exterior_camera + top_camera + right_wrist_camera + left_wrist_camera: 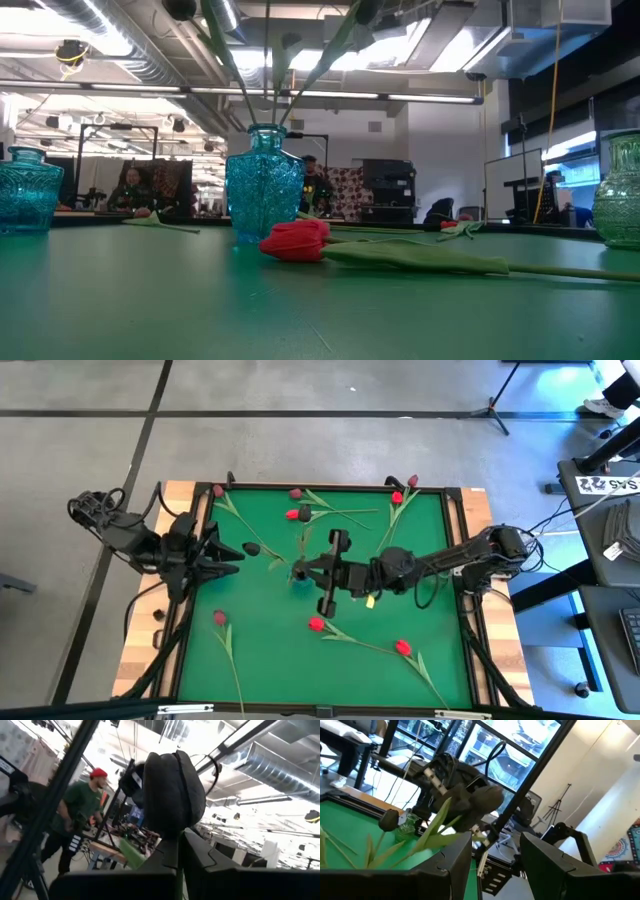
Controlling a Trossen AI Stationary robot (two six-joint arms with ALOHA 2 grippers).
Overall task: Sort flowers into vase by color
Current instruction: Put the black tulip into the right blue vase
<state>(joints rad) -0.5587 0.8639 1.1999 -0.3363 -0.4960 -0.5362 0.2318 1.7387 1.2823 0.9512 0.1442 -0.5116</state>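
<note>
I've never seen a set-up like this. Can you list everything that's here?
table: one, green mat, wooden edges.
red tulips: four, bright red, lying on the mat.
pink-maroon tulips: about four, dull, lying mostly near the mat's edges.
near-black tulips: two standing in the mid-table vase; one in the right gripper.
vases: three; blue one mid-table holding stems, second blue, greenish one.
person: green shirt, red cap, in the room behind.
left gripper: dark, open, left of the mat's centre.
right gripper: dark, shut on the near-black tulip's stem, mid-table.
</note>
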